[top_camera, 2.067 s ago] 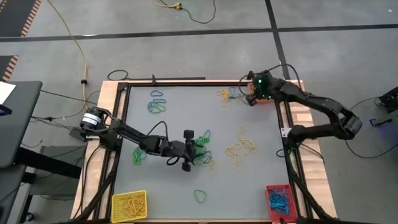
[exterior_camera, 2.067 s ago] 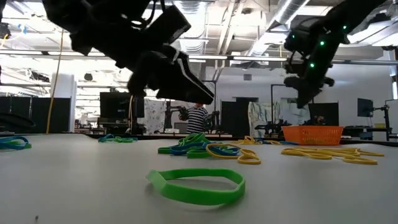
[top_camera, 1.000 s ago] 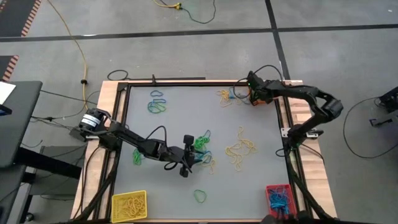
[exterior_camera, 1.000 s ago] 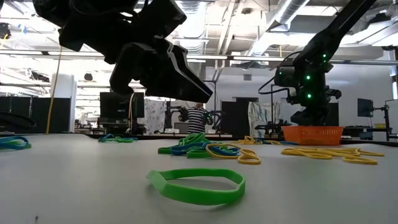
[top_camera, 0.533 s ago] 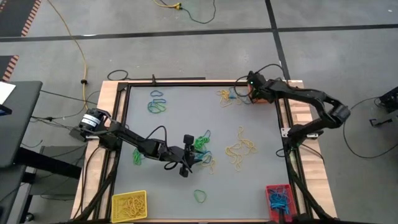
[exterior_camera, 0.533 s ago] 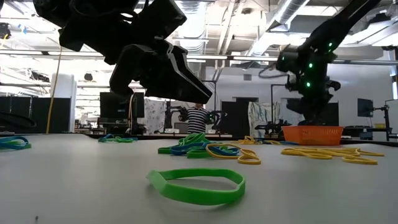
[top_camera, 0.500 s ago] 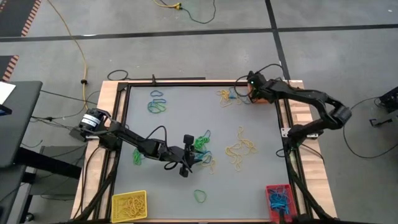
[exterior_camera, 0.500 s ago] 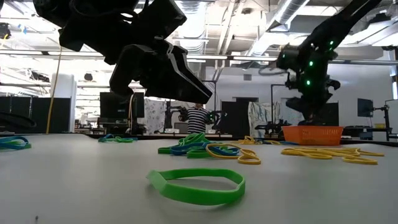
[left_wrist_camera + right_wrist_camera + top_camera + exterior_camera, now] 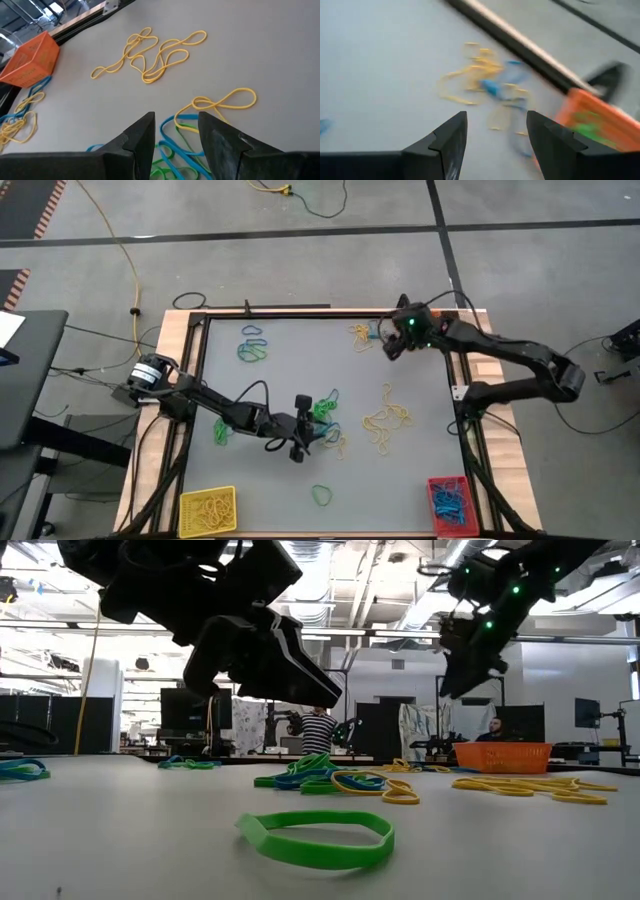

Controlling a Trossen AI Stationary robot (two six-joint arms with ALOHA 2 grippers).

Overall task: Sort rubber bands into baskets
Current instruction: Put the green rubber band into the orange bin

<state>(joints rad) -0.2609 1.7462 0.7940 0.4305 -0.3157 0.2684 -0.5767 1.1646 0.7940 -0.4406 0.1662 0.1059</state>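
up by the far right corner of the table, the right gripper (image 9: 392,346) hangs in the air with its fingers (image 9: 445,145) spread apart and nothing between them. just under and ahead of it lies a tangle of yellow and blue rubber bands (image 9: 485,85), and the orange basket (image 9: 592,120) stands just to the right of that tangle, with something green in it. nearer the table's middle from that hand, a loose yellow cluster (image 9: 388,420) lies flat. the left gripper (image 9: 299,442) hovers low over the mixed green, blue and yellow pile (image 9: 325,420) at the middle, fingers (image 9: 142,142) a narrow gap apart and holding nothing; blue and green loops show right below its tips. back toward the near edge from it lies a single green band (image 9: 318,837), with the yellow basket (image 9: 208,511) at the near left corner and the red basket (image 9: 448,502) at the near right, blue bands inside.
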